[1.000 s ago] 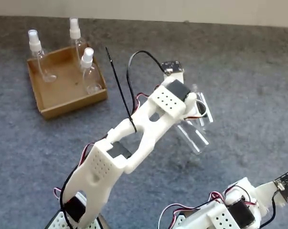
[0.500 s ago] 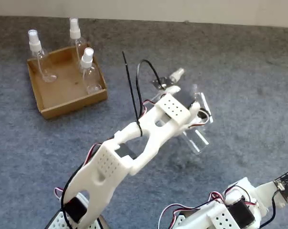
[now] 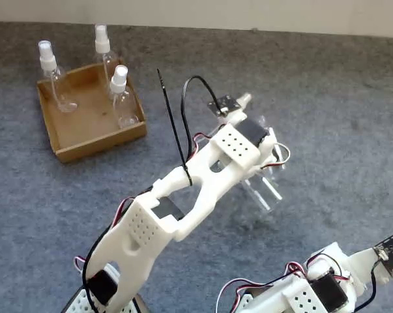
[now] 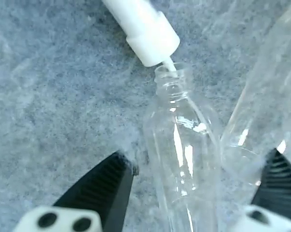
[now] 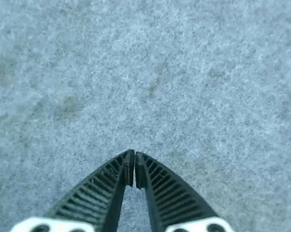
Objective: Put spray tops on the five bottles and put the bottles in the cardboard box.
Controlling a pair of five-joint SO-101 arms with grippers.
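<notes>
Swung slightly aside since a second earlier, the left arm [image 3: 203, 189] had uncovered the loose spray top [image 4: 145, 24] that its wrist had hidden. Nearest, the right gripper [image 5: 134, 166] hung with fingers pressed together over grey carpet [image 5: 145, 72]. Farther out, the left gripper [image 4: 200, 162] stood partly open astride an uncapped bottle [image 4: 184, 145] lying with the spray top's tube at its mouth and a second bottle [image 4: 266, 96] just beside; farthest, capped bottles [image 3: 121, 98] stood in the cardboard box [image 3: 101, 143].
</notes>
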